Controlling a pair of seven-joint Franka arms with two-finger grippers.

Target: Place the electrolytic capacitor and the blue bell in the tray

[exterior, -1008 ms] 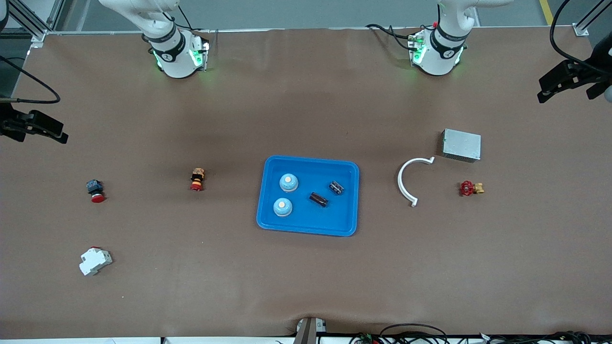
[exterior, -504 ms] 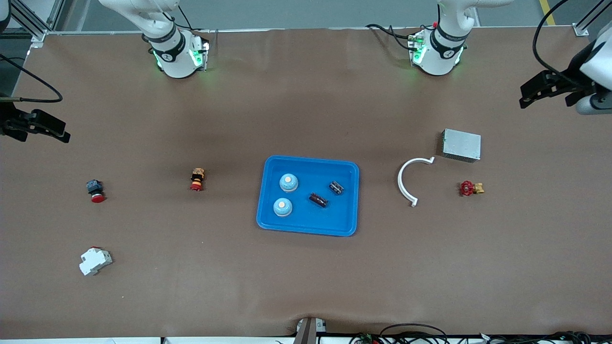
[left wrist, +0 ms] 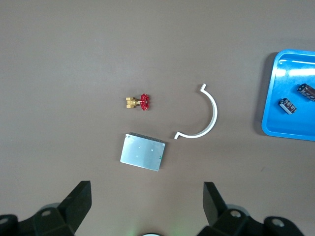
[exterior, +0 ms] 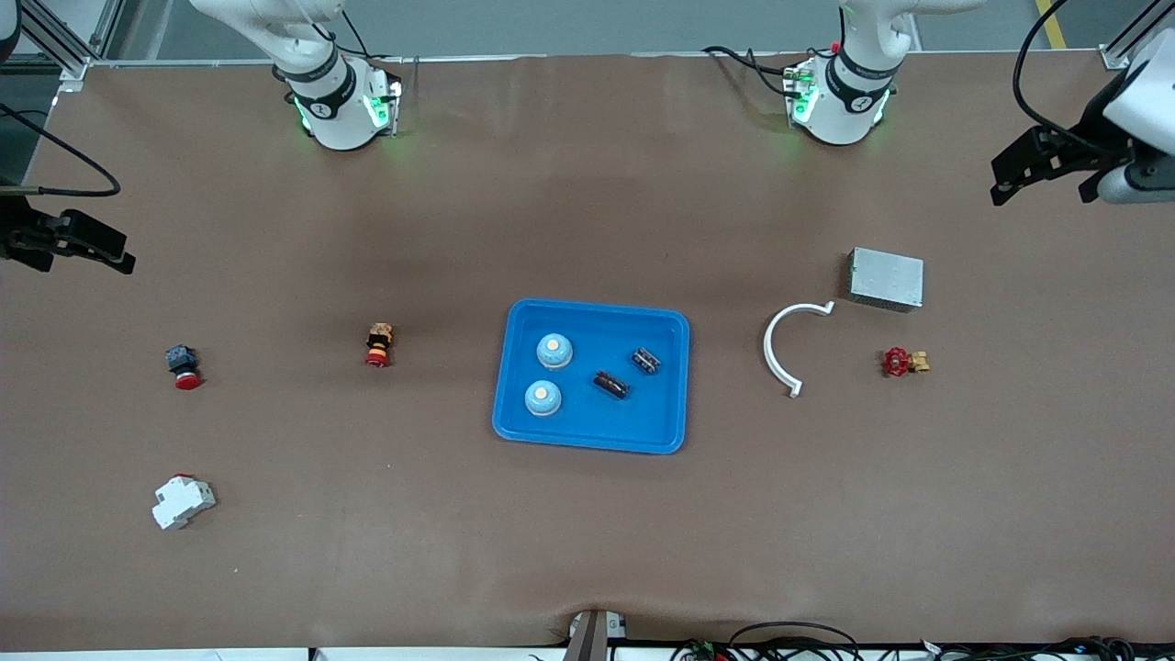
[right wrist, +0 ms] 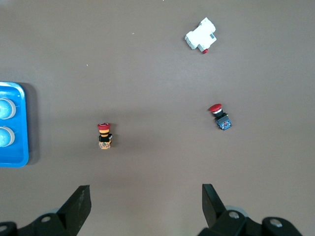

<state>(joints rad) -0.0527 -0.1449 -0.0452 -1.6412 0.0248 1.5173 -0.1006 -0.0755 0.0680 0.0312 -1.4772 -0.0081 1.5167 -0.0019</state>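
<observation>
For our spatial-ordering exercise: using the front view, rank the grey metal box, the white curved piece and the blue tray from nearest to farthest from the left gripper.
Left gripper, open, hangs over the left arm's table end.
1. Grey metal box, closest beneath it.
2. White curved piece, toward the tray.
3. Blue tray, mid-table.

This is a robotics lab or test workshop. Two white robot arm bases (exterior: 335,101) with green status lights are bolted along one edge of a wide table (exterior: 587,532) under a plain brown cover. Aluminium framing (exterior: 55,41) stands at the corners, loose cables (exterior: 789,635) trail along the near edge, and small industrial parts lie scattered about.
</observation>
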